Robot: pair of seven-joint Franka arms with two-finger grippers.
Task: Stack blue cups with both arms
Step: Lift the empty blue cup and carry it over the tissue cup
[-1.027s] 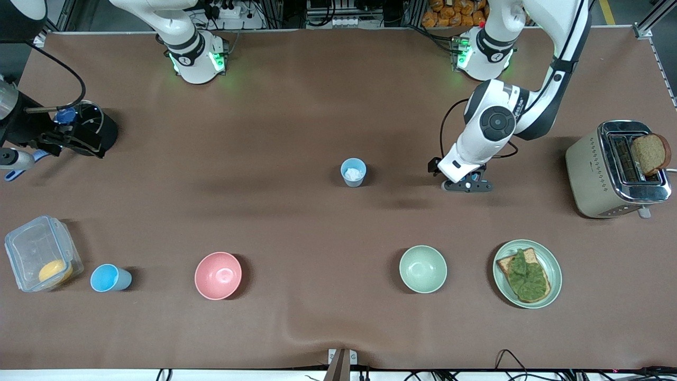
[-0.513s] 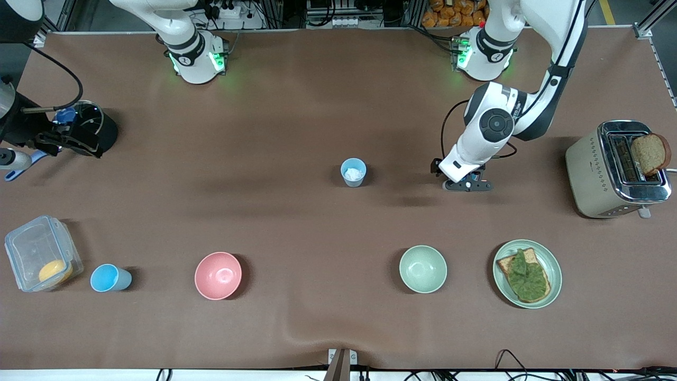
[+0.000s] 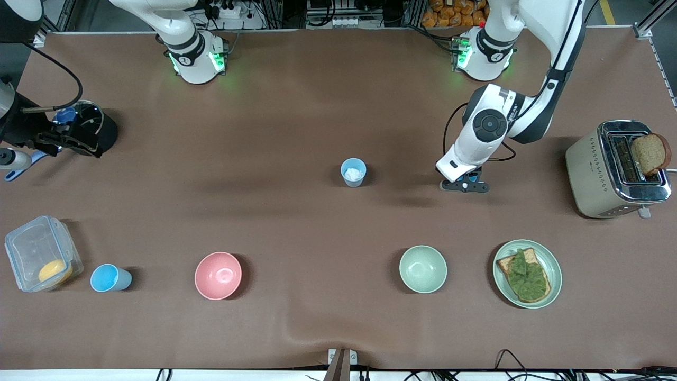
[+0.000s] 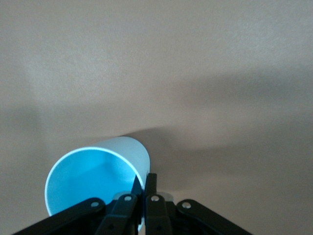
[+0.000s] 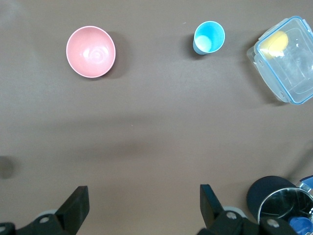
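My left gripper (image 3: 464, 186) is shut on the rim of a blue cup (image 4: 93, 171), one finger inside the wall and one outside (image 4: 145, 178). In the front view the arm hides that cup. A second blue cup (image 3: 353, 172) stands mid-table with something white in it, beside my left gripper toward the right arm's end. A third blue cup (image 3: 110, 278) stands near the front camera, next to a clear box; it also shows in the right wrist view (image 5: 209, 36). My right gripper (image 3: 74, 142) is open and empty (image 5: 143, 203), high over the right arm's end of the table.
A pink bowl (image 3: 218, 275), a pale green bowl (image 3: 422, 269) and a plate (image 3: 552, 259) with green-topped toast line the nearer side. A toaster (image 3: 597, 169) with bread stands at the left arm's end. A clear box (image 3: 31, 248) and a black cup (image 3: 106, 132) sit at the right arm's end.
My left gripper has come down a little and closed on its cup. My right hand has drifted a little toward the table's end.
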